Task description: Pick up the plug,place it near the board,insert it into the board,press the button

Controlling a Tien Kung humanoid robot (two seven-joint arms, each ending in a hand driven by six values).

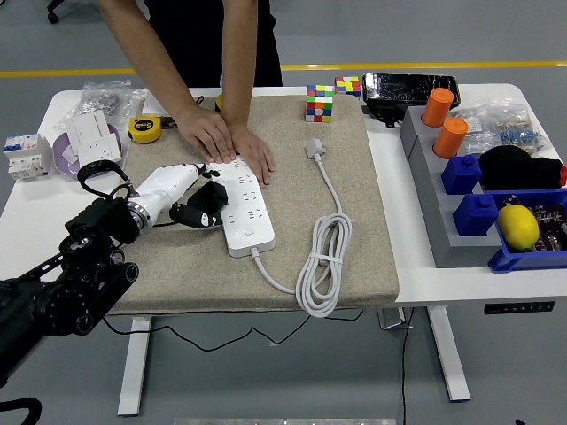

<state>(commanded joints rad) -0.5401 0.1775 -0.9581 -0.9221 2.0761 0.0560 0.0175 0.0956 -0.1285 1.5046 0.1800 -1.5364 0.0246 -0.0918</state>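
Nearest the counter's [416, 283] front edge, the coiled white cable [323, 266] is lying on the beige mat [354, 221], its grey-white end plug [314, 147] resting loose farther back, well apart from any hand. At left, the robot's black left arm is reaching in, and its white left hand [173, 190] is opening its fingers [205, 170] around a black plug [205, 208], right against the left edge of the white power strip board [241, 205]. Beyond that, a person's two hands [229, 142] are pressing flat on the board's far end, steadying it. Farther back, a multicoloured puzzle cube [319, 103] is sitting at the mat's far edge.
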